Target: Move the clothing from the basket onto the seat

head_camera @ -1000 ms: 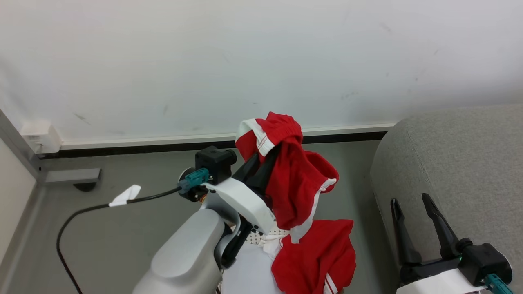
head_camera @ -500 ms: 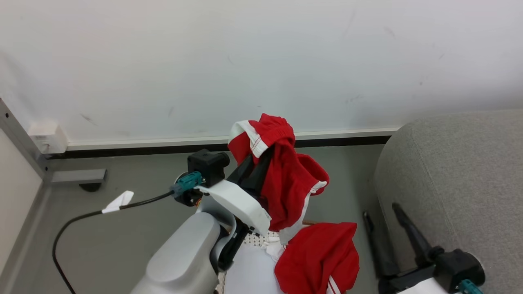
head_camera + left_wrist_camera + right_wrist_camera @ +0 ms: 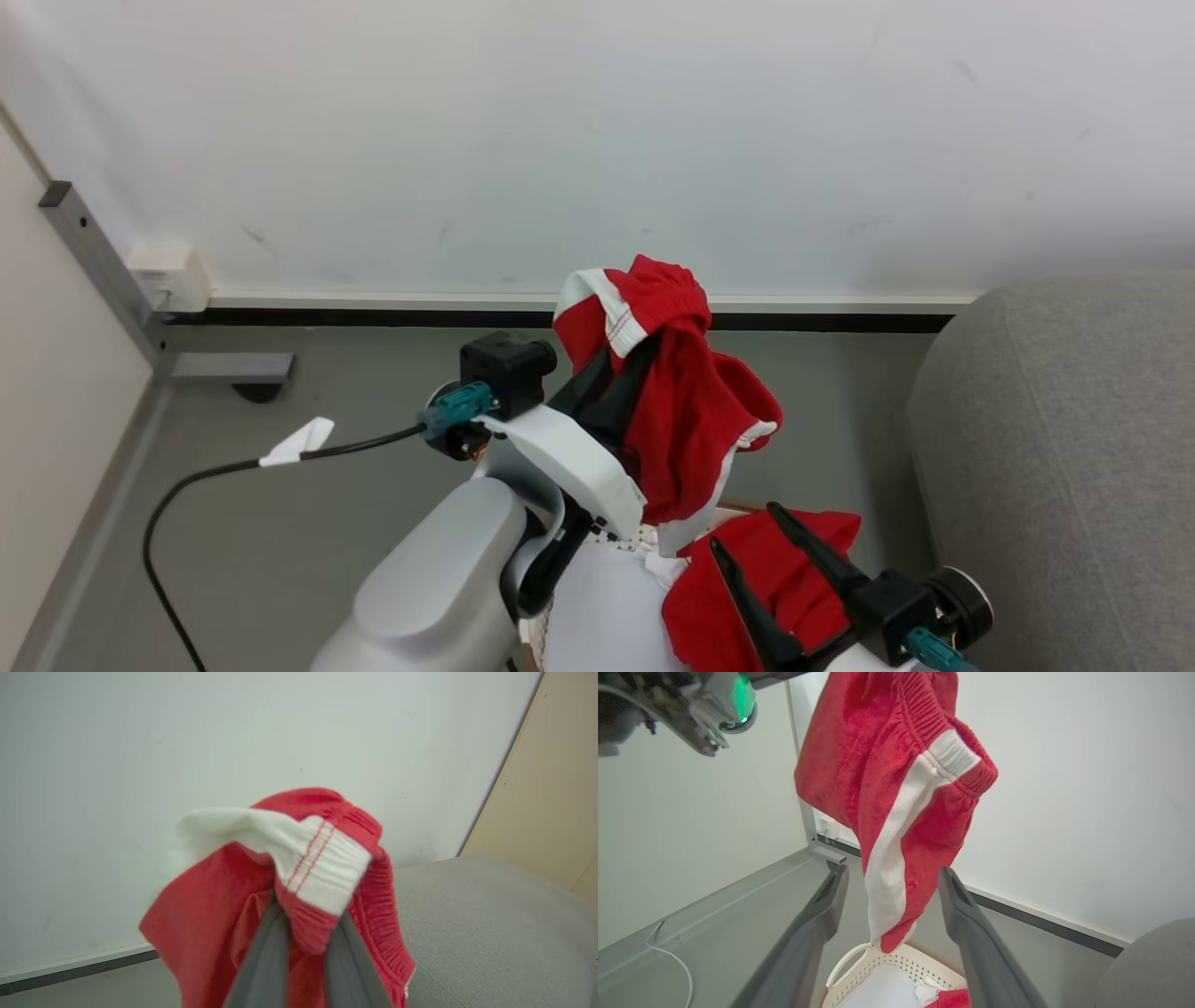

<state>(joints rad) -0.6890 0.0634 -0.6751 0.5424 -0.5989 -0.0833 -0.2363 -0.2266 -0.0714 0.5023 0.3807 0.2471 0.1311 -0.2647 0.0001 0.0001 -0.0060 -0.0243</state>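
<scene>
My left gripper is shut on the waistband of a red garment with white stripes, held up above the basket; in the left wrist view its fingers pinch the white-banded red cloth. A second red garment lies in the cream basket, whose dotted wall barely shows. My right gripper is open and empty above that second garment. In the right wrist view the held garment hangs beyond the open fingers. The grey seat is at the right.
A flat white cloth lies in the basket beside the red garment. A white wall with a dark skirting strip runs behind. A black cable trails over the grey floor at the left, near a grey metal post.
The camera has turned a little. My right gripper has swung left, from beside the seat to over the red garment in the basket. The left gripper still holds its garment up.
</scene>
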